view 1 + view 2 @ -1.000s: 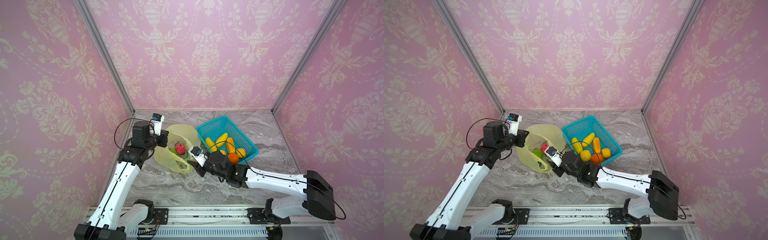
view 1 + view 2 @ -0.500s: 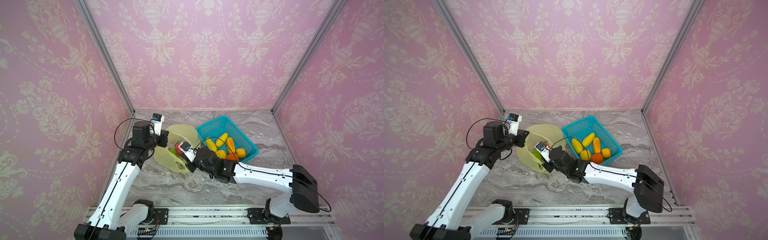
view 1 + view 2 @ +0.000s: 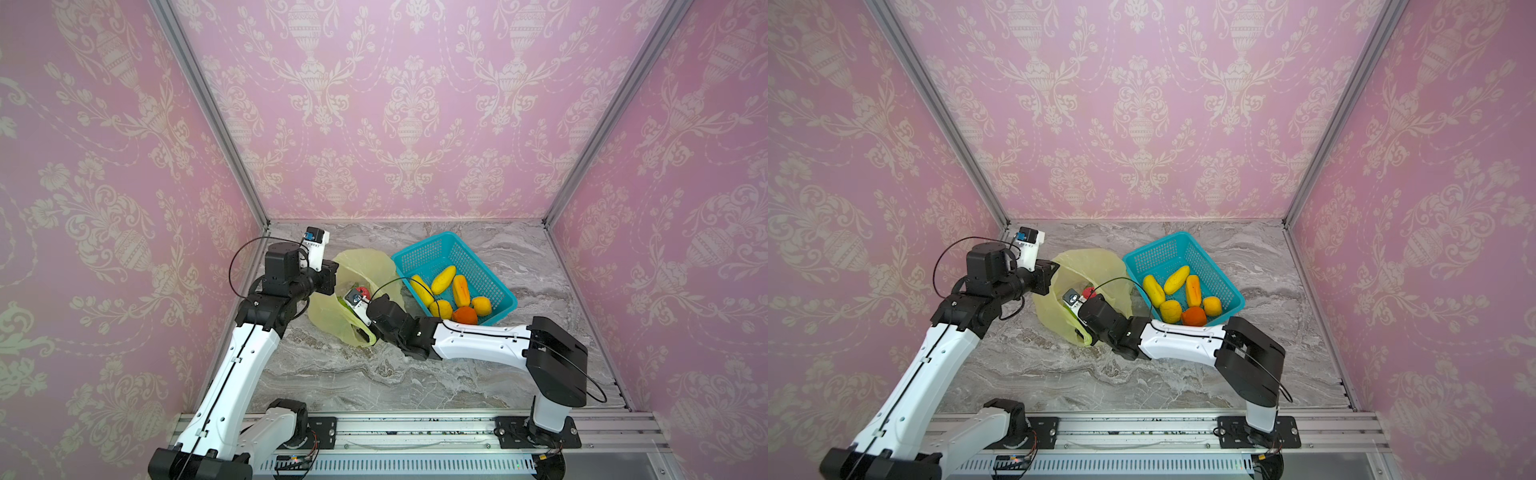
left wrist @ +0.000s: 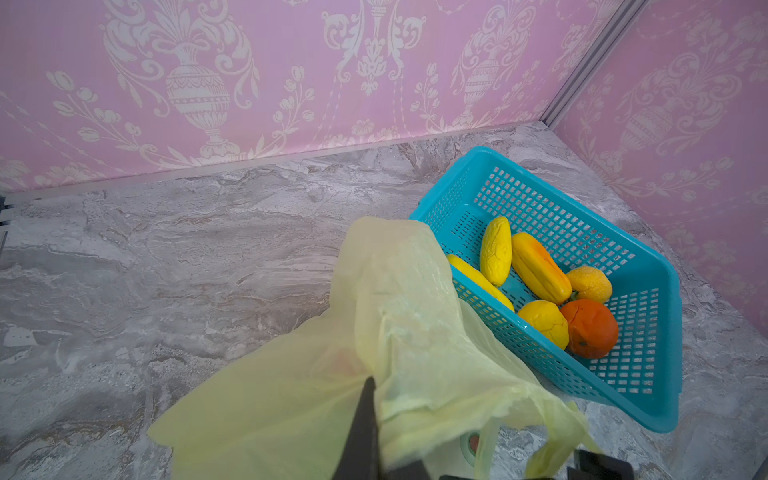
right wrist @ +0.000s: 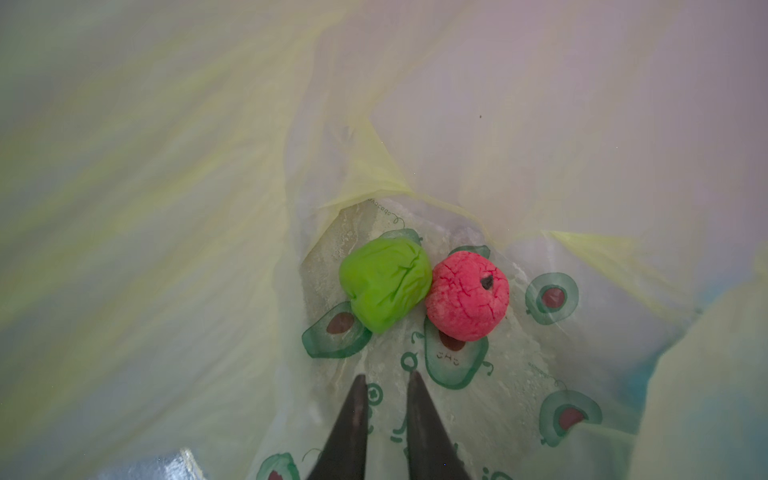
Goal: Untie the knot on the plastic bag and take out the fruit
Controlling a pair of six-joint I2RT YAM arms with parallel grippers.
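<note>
The yellow-green plastic bag (image 3: 368, 266) (image 3: 1090, 262) lies left of centre with its mouth held wide. My left gripper (image 4: 369, 382) is shut on the bag's rim and holds it up. The knot is out of view; one loose loop handle (image 4: 486, 449) hangs free. My right gripper (image 5: 386, 374) is inside the bag, open by a narrow gap with nothing between its fingers. Just ahead of it on the bag's floor lie a green fruit (image 5: 384, 282) and a pink-red fruit (image 5: 467, 295), touching each other. In a top view the pink-red fruit (image 3: 365, 291) shows beside the right wrist.
A teal mesh basket (image 3: 432, 243) (image 4: 648, 266) stands right of the bag and touches it. It holds several yellow and orange fruit (image 3: 453, 286). Pink walls close in the marble table (image 3: 415, 374) on three sides. The rail runs along the front.
My right gripper has swung left from beside the basket and gone down into the bag's mouth, its jaws narrower than before. The left arm has kept still, holding the rim.
</note>
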